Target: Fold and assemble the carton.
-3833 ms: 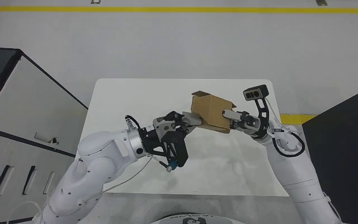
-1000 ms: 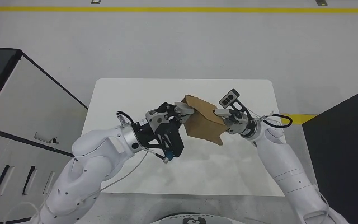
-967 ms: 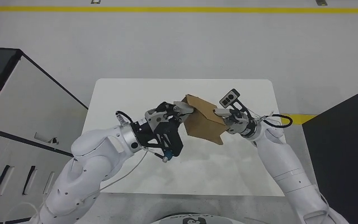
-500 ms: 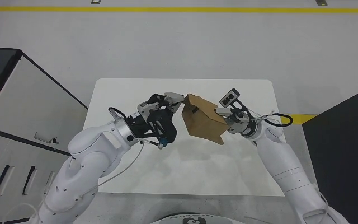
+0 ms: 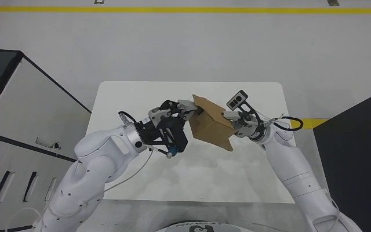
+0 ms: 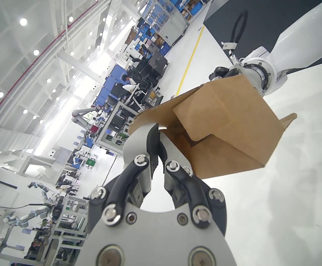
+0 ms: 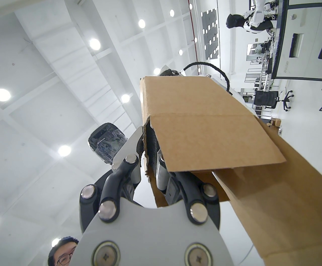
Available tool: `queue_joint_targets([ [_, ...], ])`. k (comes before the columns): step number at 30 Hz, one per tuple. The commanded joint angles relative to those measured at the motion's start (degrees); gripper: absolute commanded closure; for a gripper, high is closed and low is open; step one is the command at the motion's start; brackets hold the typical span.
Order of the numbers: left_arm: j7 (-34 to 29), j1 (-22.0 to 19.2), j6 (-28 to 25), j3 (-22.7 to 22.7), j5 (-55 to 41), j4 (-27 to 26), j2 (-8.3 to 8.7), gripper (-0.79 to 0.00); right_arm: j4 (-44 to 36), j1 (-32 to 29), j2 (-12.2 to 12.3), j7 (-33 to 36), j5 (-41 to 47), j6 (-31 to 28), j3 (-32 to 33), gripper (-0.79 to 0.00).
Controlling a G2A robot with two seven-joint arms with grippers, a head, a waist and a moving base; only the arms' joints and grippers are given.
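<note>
Carton (image 5: pixel 213 125) aloft — right gripper (image 5: pixel 232 121) clamps one edge, left gripper (image 5: pixel 186 108) meets opposite flap.

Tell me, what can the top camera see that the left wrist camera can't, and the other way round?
Top view: the white table with its outline all round, the plain upper side of the box, and the grey cabinet beside the table. Left wrist view: the box's folded end flaps with a notch between them, and a busy hall with shelves behind. Both: the box, the left hand at one end of it, and the right hand gripping the other end.
</note>
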Motion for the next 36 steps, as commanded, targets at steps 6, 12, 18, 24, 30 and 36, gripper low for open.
queue_joint_targets([
  [6, 1.52, 0.53, -2.44, 0.38, 1.34, -0.32, 0.19, 0.0, -0.08, -0.06, -0.12, -0.06, -0.21, -0.25, -0.14, 0.0],
  [12, 2.22, 0.5, -1.9, 0.08, 1.35, -0.19, 0.18, 0.0, 0.07, -0.2, -0.19, -0.01, -0.14, -0.64, 0.02, 0.0],
  [18, 1.74, 1.21, 0.01, -2.34, 0.92, 0.35, 0.26, 0.0, -0.06, -0.35, -0.23, 0.16, -0.35, -0.7, 0.11, 0.0],
  [24, -3.89, 2.15, 4.18, -2.78, 2.09, 0.48, -0.01, 0.0, -0.35, -0.23, -0.28, 0.86, -0.97, -0.75, -0.13, 0.0],
  [30, -3.26, 1.21, 2.41, -0.98, 0.56, 1.33, -0.25, 0.0, -0.56, 0.02, -0.33, 1.78, -1.39, -0.49, -0.37, 0.0],
  [36, 0.18, 0.14, -0.4, -0.46, -0.62, 2.15, -0.24, 0.0, -0.52, 0.08, -0.4, 1.67, -1.17, -0.9, -0.24, 0.0],
])
